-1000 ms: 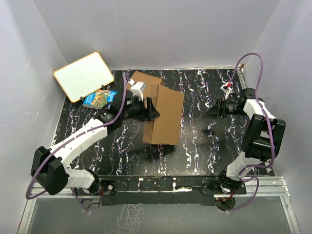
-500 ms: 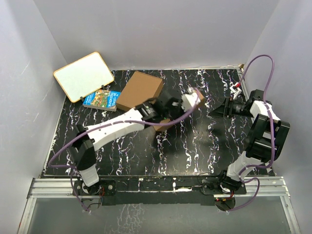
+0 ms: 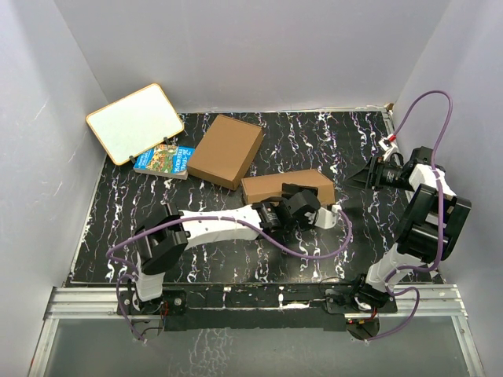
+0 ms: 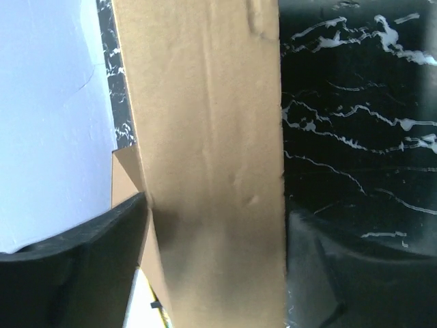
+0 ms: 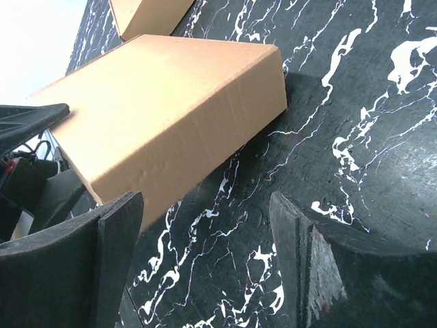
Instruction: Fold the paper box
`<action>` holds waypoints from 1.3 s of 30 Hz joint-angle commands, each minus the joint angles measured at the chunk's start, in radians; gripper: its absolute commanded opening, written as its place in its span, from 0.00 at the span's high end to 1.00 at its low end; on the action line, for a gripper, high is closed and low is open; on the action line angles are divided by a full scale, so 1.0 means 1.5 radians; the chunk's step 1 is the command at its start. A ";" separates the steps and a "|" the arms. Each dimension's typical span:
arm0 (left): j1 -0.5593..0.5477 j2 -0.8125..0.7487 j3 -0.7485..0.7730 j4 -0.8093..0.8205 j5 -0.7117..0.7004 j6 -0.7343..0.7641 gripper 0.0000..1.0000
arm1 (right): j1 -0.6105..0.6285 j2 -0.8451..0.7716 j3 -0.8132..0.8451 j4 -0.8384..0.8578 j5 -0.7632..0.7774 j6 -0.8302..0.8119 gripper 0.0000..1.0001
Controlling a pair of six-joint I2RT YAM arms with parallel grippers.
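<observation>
A second ago we saw the box standing tall on the left of the middle, with the left arm reaching in from the left. Now it shows as a long, low shape at the middle of the table, nearer the right arm and close beside the other box, but well apart from the book at the back. The left arm has swung across and carried it there.

The left tool is opening around the box's thickness to let it go: in its wrist view the cardboard fills the gap and touches both fingers. We cannot tell whether the box sits on an edge or tilts against the table.

The right tool has drawn back a little towards the right edge and remains wide, with nothing between its fingers. It faces the box's end.

We see no flap or tab standing loose on the faces in view, so we judge the folding far along. The move looks to us like a turn to set the box down on the table. The hidden far side could still have a tab untucked.
</observation>
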 commanded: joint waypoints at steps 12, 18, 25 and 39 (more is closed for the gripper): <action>-0.009 -0.159 -0.044 -0.105 0.440 -0.300 0.03 | -0.005 -0.028 -0.001 0.027 -0.019 -0.007 0.20; 0.022 -0.255 -0.141 -0.005 0.513 -0.456 0.03 | -0.005 -0.034 -0.003 0.015 -0.023 -0.031 0.20; 0.221 -0.452 -0.421 0.211 0.529 -0.839 0.23 | 0.003 -0.070 -0.013 -0.009 -0.058 -0.105 0.19; 0.377 -0.326 -0.549 0.424 0.601 -1.100 0.36 | 0.027 -0.095 -0.031 0.003 -0.042 -0.120 0.21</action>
